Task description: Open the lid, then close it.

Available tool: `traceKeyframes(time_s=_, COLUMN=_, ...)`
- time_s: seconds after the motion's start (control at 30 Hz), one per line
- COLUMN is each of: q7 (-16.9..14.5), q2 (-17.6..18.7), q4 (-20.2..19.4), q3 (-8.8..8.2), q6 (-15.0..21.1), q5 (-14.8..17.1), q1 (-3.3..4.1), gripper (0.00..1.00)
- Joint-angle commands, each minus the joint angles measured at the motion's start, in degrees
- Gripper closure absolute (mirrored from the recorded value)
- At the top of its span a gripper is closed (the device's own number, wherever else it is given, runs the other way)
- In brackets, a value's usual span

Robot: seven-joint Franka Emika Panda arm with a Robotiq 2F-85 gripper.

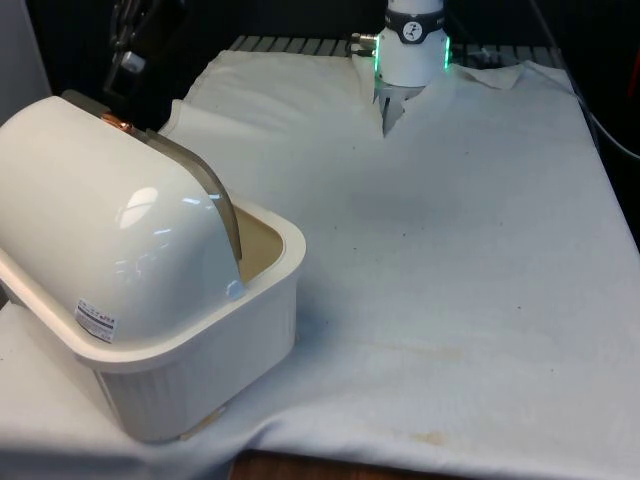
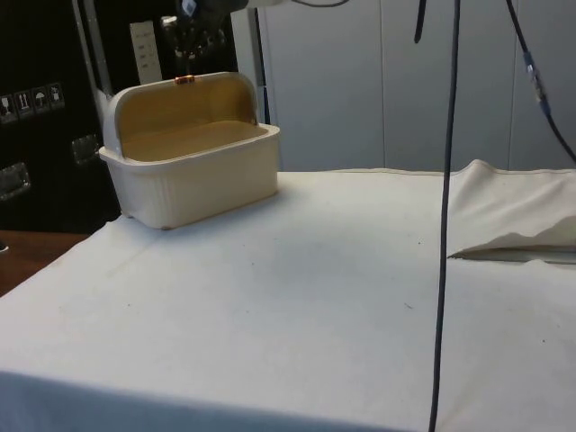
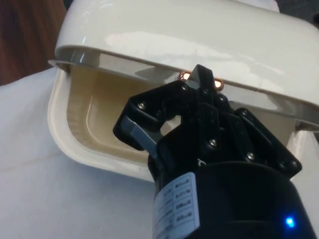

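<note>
Lid rolled open, pincer above its copper handle, grip unclear.

Arm base: white cylindrical column, black collar ring, green light strips down both sides. Hand: black, angular linkage body with small silver screws; round black housing behind it carrying a white printed label. Dark cables hang across the side view.
</note>
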Motion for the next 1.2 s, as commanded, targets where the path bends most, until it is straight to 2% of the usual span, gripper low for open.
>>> traceKeyframes(time_s=0.0, q7=-0.2, q2=0.4, q4=0.6, q3=0.17, q6=0.5, q5=0.2, q1=-0.4, gripper=1.0)
traceKeyframes(time_s=0.07, q7=-0.2, q2=0.8, q4=1.1, q3=-0.11, q6=0.5, q5=0.2, q1=-0.52, gripper=1.0)
traceKeyframes(time_s=0.1, q7=0.0, q2=0.7, q4=0.9, q3=-0.46, q6=0.0, q5=0.0, q1=-0.17, gripper=1.0)
traceKeyframes(time_s=0.13, q7=-0.2, q2=1.0, q4=1.4, q3=-0.11, q6=0.4, q5=0.3, q1=-0.69, gripper=1.0)
traceKeyframes(time_s=0.23, q7=-0.1, q2=1.9, q4=2.3, q3=-0.46, q6=0.2, q5=0.5, q1=-1.03, gripper=1.0)
traceKeyframes(time_s=0.37, q7=0.2, q2=3.1, q4=3.3, q3=-0.8, q6=0.1, q5=0.6, q1=-1.38, gripper=1.0)
traceKeyframes(time_s=0.4, q7=0.2, q2=2.8, q4=2.9, q3=-1.15, q6=0.0, q5=0.2, q1=-1.03, gripper=1.0)
traceKeyframes(time_s=0.43, q7=0.5, q2=3.8, q4=4.0, q3=-0.92, q6=0.0, q5=0.6, q1=-1.49, gripper=1.0)
traceKeyframes(time_s=0.67, q7=1.7, q2=6.6, q4=6.6, q3=-1.26, q6=-0.2, q5=0.9, q1=-2.06, gripper=1.0)
traceKeyframes(time_s=0.7, q7=1.5, q2=6.2, q4=6.0, q3=-1.55, q6=-0.1, q5=0.5, q1=-1.72, gripper=1.0)
traceKeyframes(time_s=0.73, q7=1.9, q2=7.0, q4=6.9, q3=-1.38, q6=-0.2, q5=0.9, q1=-2.12, gripper=1.0)
traceKeyframes(time_s=0.83, q7=2.6, q2=7.8, q4=7.8, q3=-1.66, q6=-0.4, q5=0.9, q1=-2.12, gripper=1.0)
traceKeyframes(time_s=1.17, q7=3.7, q2=7.2, q4=7.8, q3=-1.72, q6=-1.3, q5=1.0, q1=-2.06, gripper=1.0)
